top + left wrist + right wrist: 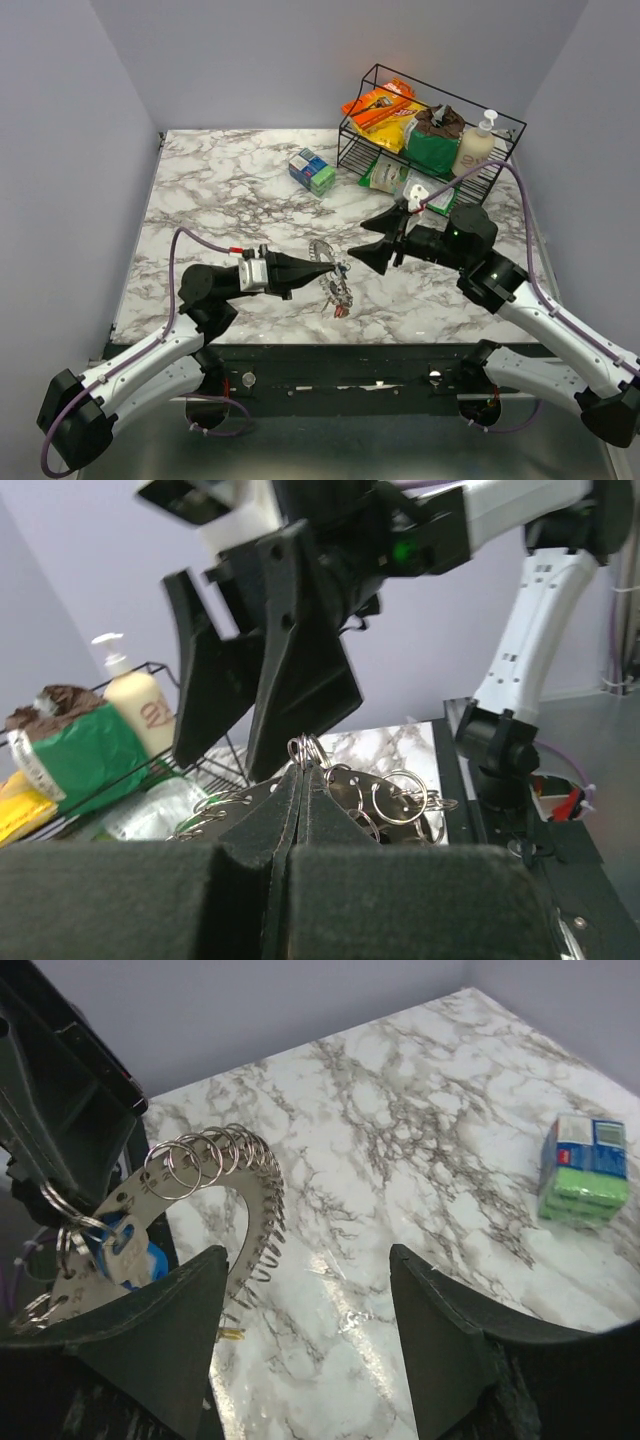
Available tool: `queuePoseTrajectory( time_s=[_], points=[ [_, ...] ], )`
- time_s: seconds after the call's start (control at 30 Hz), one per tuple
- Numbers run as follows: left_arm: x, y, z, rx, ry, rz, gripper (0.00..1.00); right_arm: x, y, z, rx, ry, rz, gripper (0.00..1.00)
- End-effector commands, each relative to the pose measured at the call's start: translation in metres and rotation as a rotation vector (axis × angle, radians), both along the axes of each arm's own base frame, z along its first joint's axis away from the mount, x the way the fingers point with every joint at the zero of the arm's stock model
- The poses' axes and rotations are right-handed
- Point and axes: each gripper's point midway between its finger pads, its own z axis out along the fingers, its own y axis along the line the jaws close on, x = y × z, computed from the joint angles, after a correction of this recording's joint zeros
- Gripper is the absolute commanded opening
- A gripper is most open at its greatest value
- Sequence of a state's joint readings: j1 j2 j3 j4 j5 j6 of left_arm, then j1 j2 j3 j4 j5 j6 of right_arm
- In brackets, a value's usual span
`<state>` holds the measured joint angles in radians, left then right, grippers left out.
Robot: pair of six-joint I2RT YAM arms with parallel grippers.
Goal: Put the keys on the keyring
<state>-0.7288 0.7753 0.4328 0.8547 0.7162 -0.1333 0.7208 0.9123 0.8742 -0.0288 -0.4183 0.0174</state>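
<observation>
The keyring (pixel 322 252) is a curved silvery band edged with many small wire rings, and it is lifted off the marble table. My left gripper (pixel 326 268) is shut on it; in the left wrist view the fingertips (pixel 303 772) pinch a small ring at its top edge (pixel 304 748). Keys hang below it, with a red head (pixel 341 311) lowest. In the right wrist view the keyring (pixel 255 1195) carries a blue-headed key (pixel 135 1257), and a yellow piece (pixel 230 1334) shows under it. My right gripper (pixel 372 240) is open and empty, just right of the keyring, jaws wide (pixel 307 1260).
A black wire rack (pixel 500 120) at the back right holds snack packets, a green bag and a soap bottle (pixel 476 142). A blue and green box (pixel 312 170) lies on the marble behind the grippers, and also shows in the right wrist view (pixel 585 1168).
</observation>
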Motion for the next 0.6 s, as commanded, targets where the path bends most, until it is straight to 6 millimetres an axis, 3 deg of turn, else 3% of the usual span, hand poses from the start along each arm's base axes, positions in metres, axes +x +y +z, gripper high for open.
queuePoseTrajectory(
  time_s=[0.0, 0.27, 0.57],
  points=[
    [-0.033, 0.002, 0.022, -0.023, -0.117, -0.150, 0.00, -0.023, 0.021, -0.002, -0.002, 0.016, 0.206, 0.75],
    [-0.045, -0.004, 0.017, 0.068, -0.103, -0.254, 0.00, -0.058, 0.018, -0.003, -0.015, -0.107, 0.401, 0.79],
    [-0.046, -0.004, 0.015, 0.102, -0.097, -0.264, 0.00, -0.072, 0.013, 0.004, -0.001, -0.137, 0.446, 0.79]
  ],
)
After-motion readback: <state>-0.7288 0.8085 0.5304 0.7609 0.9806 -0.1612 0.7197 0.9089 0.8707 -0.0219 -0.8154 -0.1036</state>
